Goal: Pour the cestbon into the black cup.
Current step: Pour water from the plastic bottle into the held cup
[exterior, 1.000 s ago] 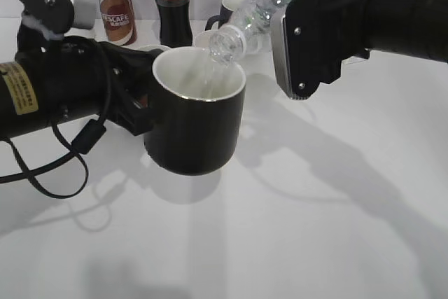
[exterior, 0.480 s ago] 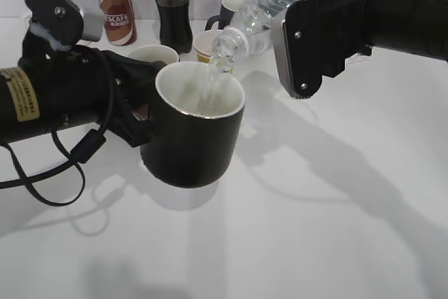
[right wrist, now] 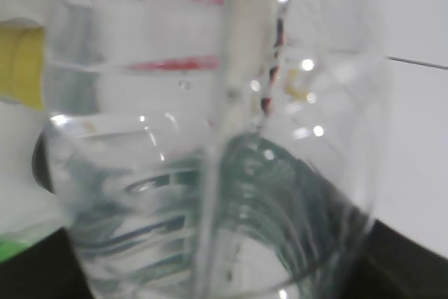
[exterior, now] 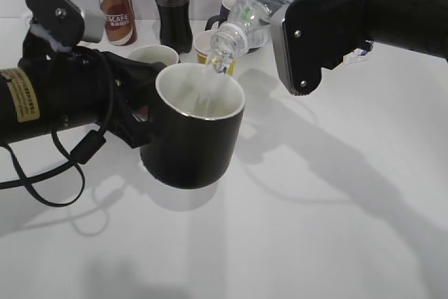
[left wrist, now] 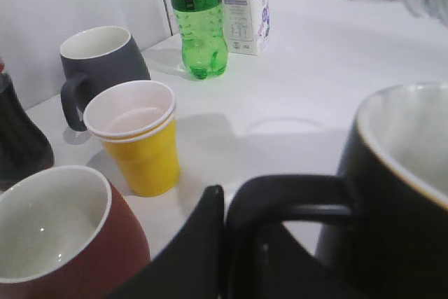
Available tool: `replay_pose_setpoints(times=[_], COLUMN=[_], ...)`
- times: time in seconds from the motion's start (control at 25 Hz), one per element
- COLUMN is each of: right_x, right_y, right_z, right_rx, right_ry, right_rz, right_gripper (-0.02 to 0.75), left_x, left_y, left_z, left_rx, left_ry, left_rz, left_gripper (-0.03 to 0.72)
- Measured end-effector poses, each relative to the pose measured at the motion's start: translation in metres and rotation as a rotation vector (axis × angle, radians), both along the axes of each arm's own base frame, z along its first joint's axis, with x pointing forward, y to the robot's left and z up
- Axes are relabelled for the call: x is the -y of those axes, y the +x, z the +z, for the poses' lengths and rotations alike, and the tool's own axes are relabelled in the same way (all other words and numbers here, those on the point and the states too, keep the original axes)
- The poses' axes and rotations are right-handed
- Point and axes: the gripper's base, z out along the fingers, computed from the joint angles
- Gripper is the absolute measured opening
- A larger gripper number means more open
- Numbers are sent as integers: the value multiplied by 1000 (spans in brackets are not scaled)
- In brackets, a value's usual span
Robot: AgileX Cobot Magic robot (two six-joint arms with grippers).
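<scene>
The black cup (exterior: 192,131) is in the middle of the exterior view, lifted a little off the table. My left gripper (exterior: 143,113) is shut on its loop handle (left wrist: 294,194). The cestbon (exterior: 245,19), clear with a dark green label, is tilted mouth-down to the left. Its open mouth is just above the cup's far rim, and a thin stream of water falls into the white inside. My right gripper (exterior: 287,1) is shut on the bottle's body. The bottle fills the right wrist view (right wrist: 210,173) and hides the fingers there.
Behind the cup stand a brown-red mug (left wrist: 56,243), a yellow paper cup (left wrist: 136,138), a dark grey mug (left wrist: 98,64), a bright green soda bottle (left wrist: 196,19) and a white carton (left wrist: 245,8). A Nescafe bottle (exterior: 115,5) and a cola bottle (exterior: 171,1) stand at the back left.
The cup has shifted slightly down. The bottle's mouth has risen a little above the rim and moved slightly left. Water keeps running into the cup.
</scene>
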Motion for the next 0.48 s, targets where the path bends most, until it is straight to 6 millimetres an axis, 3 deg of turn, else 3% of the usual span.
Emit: replay_pose_setpoints(times=[0.28,0.48], right_x=[0,0], right_y=[1,1], right_z=[2,2], right_rx=[2,-101], right_ry=[38,159], right_rz=[-10,-39], right_gripper=[443,443], left_x=[0,0], left_y=[0,0], left_z=[0,0], left_rx=[-1,-3], left_ry=[4,-1], left_rz=[0,3], left_gripper=[32,32])
